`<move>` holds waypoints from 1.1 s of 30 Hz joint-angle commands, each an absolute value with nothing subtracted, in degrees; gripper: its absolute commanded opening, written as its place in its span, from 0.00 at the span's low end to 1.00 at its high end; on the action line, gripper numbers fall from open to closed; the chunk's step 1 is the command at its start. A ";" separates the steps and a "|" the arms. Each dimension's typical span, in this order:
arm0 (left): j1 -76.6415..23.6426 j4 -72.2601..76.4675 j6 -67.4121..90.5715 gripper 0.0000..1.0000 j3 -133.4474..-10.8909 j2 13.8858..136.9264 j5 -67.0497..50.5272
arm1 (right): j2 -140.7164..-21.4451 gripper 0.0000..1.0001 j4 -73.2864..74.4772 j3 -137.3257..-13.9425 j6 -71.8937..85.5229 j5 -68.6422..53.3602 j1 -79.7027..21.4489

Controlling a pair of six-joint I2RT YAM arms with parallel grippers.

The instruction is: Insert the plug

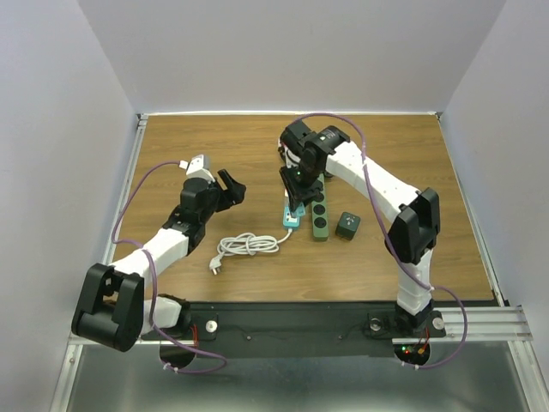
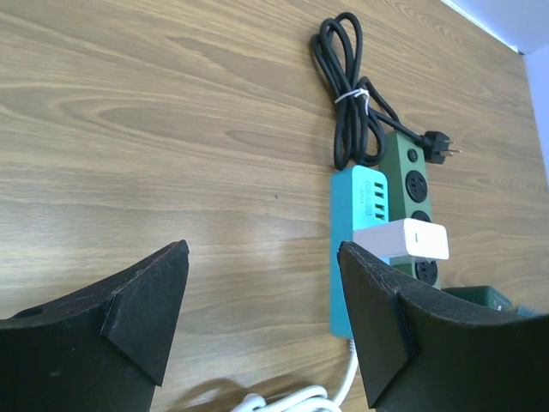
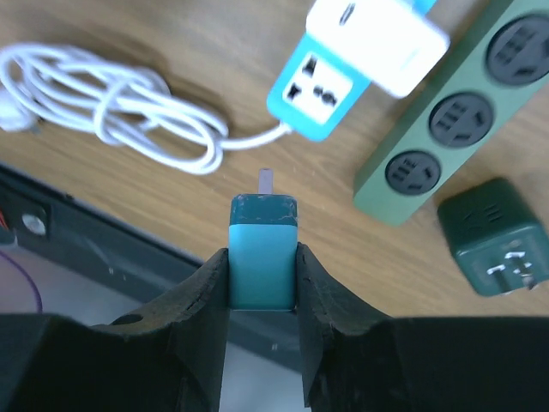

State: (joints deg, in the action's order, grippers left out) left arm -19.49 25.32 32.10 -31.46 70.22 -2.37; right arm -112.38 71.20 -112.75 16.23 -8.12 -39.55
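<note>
Wood-grain planks of the table [image 1: 171, 146] fill the overhead view, walled in white on three sides. Over bare wood the left gripper [image 1: 228, 190] hovers with its fingers spread wide and nothing between them. Across from it the right gripper [image 1: 294, 196] points down over the teal power strip [image 1: 291, 218], which lies just beside a green power strip [image 1: 319, 215]. A dark green adapter [image 1: 347, 225] sits near the right side of the green power strip. A coiled white cable [image 1: 249, 245] runs from the near end of the teal power strip toward the left arm.

From the left wrist, the two black fingers [image 2: 141, 313] stand far apart and empty. Beyond them a white charger [image 2: 413, 239] sits on the teal power strip, and a bundled black cable [image 2: 347, 94] lies at the far end of the green power strip.

From the right wrist, the jaws are closed tight on a teal plug [image 3: 263, 257], one metal prong showing at its tip. The teal plug is held above the table, apart from the free socket of the teal power strip, which lies ahead of it next to the white charger.
</note>
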 commanded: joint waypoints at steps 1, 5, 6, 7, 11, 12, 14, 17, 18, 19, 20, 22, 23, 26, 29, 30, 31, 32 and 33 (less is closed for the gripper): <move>-18.19 24.88 28.74 0.82 -30.85 67.42 -2.46 | -114.42 0.00 77.61 -113.21 14.77 -13.35 -39.73; -18.02 24.61 28.21 0.82 -30.59 66.71 -2.37 | -117.94 0.00 77.52 -114.34 14.06 -14.24 -39.81; -18.02 24.52 28.13 0.82 -30.59 66.53 -2.37 | -118.65 0.00 77.43 -115.04 13.89 -14.15 -39.81; -18.02 24.52 27.95 0.82 -30.50 66.45 -2.29 | -119.35 0.00 77.34 -116.61 13.89 -14.24 -39.81; -17.93 24.26 27.42 0.82 -30.59 66.01 -2.20 | -124.01 0.00 76.91 -119.35 13.71 -14.33 -39.81; -17.84 24.08 27.33 0.82 -30.50 65.92 -2.20 | -124.71 0.00 76.90 -119.88 13.71 -13.46 -39.73; -17.84 24.08 27.16 0.82 -30.50 65.66 -2.20 | -125.94 0.00 76.73 -121.99 13.71 -12.66 -39.81; -17.75 23.82 26.98 0.81 -30.59 65.48 -2.28 | -128.40 0.01 76.55 -123.31 13.80 -11.69 -39.73; -17.75 23.73 26.90 0.81 -30.50 65.30 -2.37 | -128.84 0.00 76.47 -123.57 13.80 -11.52 -39.64; -17.75 23.56 26.89 0.82 -30.50 65.22 -2.37 | -129.54 0.00 76.46 -123.57 13.89 -11.43 -39.73; -17.75 23.47 26.89 0.82 -30.50 65.21 -2.29 | -129.90 0.00 76.38 -123.57 13.89 -11.43 -39.64; -17.75 23.29 26.89 0.82 -30.41 65.21 -2.37 | -130.34 0.00 76.46 -123.31 13.97 -11.08 -39.55; -17.67 23.38 26.81 0.82 -30.41 65.21 -2.37 | -130.34 0.00 76.46 -123.05 13.97 -10.90 -39.46; -17.67 23.38 26.89 0.82 -30.06 65.13 -2.29 | -130.17 0.01 76.46 -123.05 14.15 -9.58 -38.94; -17.67 23.47 26.81 0.82 -29.97 65.21 -2.37 | -130.17 0.00 76.38 -123.22 14.41 -8.27 -38.67; -17.67 23.47 26.81 0.82 -29.97 65.30 -2.37 | -130.08 0.00 76.38 -123.22 14.50 -8.09 -38.58; -17.67 23.55 26.89 0.82 -29.97 65.30 -2.37 | -130.08 0.00 76.38 -122.96 14.50 -8.00 -38.58; -17.67 23.47 26.81 0.82 -29.97 65.30 -2.37 | -129.99 0.00 76.38 -122.70 14.50 -7.74 -38.58; -17.67 23.47 26.81 0.82 -29.97 65.39 -2.37 | -129.99 0.00 76.46 -122.52 14.68 -7.39 -38.58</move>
State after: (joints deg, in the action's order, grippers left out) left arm -17.89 22.26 27.90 -30.44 66.89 -2.48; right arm -130.17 76.16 -121.14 14.57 -10.24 -39.00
